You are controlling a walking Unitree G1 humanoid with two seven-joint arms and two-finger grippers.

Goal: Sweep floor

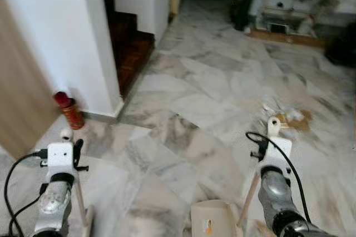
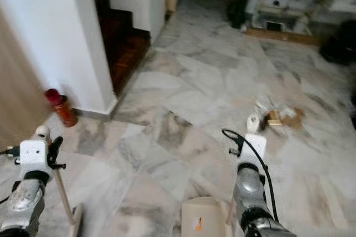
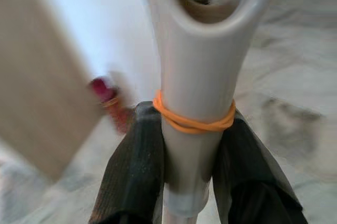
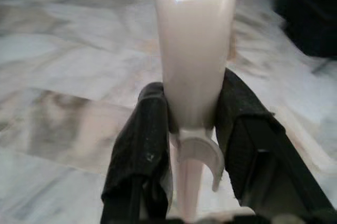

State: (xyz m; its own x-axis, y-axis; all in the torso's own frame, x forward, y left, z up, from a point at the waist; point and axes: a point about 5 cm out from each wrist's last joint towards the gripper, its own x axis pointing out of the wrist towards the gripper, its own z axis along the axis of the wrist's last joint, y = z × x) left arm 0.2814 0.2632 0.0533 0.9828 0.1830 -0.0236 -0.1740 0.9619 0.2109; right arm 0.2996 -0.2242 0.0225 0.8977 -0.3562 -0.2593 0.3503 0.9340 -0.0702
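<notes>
Up close we saw an orange rubber band (image 3: 194,120) ringing the broom handle (image 3: 197,77) gripped in our left jaws (image 3: 196,182); our right jaws (image 4: 192,150) squeezed the dustpan handle (image 4: 194,50). Farther off, debris (image 1: 292,118) lay on the marble floor (image 1: 200,81), a red bottle (image 1: 69,109) beside the wall (image 1: 61,36).

Soft daylight, motion blur — dim background

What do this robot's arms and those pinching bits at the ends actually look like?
Both arms are silver metal, ribbed near the wrist, each ending in a white boxy block. Loose black cables loop off the left arm and the right arm. Each gripper has two long black fingers with a matte, slightly dusty surface, seen close up at the right gripper.
</notes>
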